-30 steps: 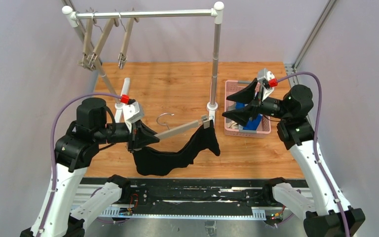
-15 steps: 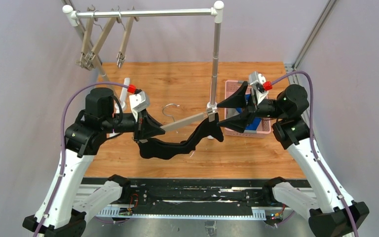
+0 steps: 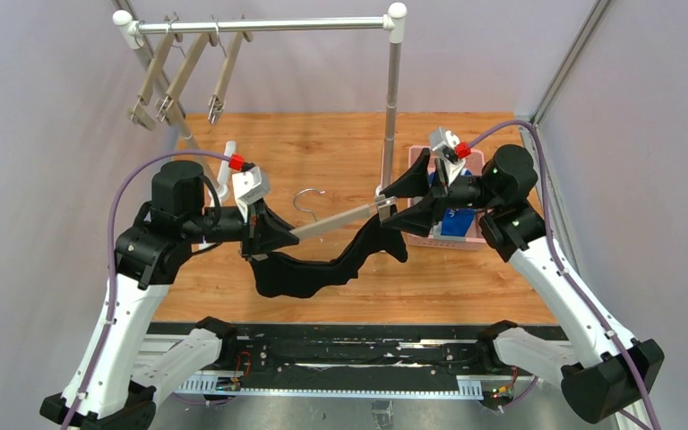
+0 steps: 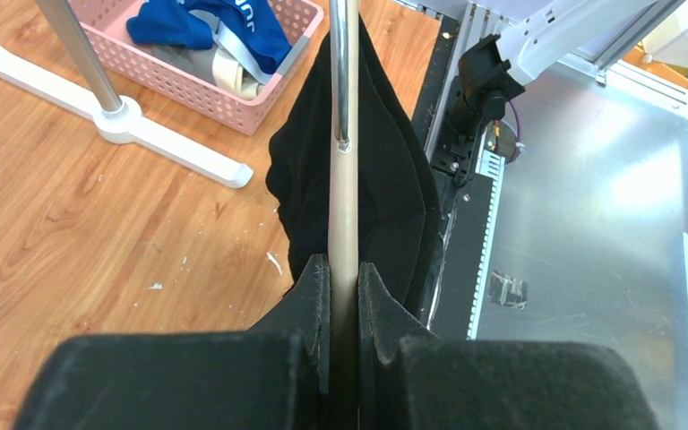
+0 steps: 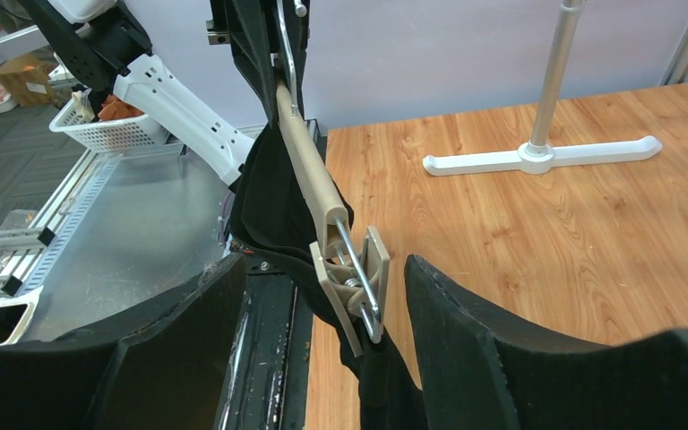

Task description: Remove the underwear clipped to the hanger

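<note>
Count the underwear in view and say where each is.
3: black underwear clipped on the hanger; blue underwear and grey underwear in the pink basket. More may lie hidden beneath them.

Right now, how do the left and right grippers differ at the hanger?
The left gripper is shut on the wooden bar of the hanger; the right gripper is open. The left touches the hanger; the right's jaws only straddle the end clip holding the black underwear. Both point at the same hanger.

**Matt cloth, pale wood, bright wire**

On my remote feed, the black briefs (image 3: pixel 309 273) read as soft, matt cloth. The hanger (image 3: pixel 331 226) is smooth, pale wood, and its clip (image 5: pixel 351 285) is sprung with shiny metal wire. The basket (image 4: pixel 197 90) is pink latticed plastic. The table (image 3: pixel 322 152) shows warm wood grain.
</note>
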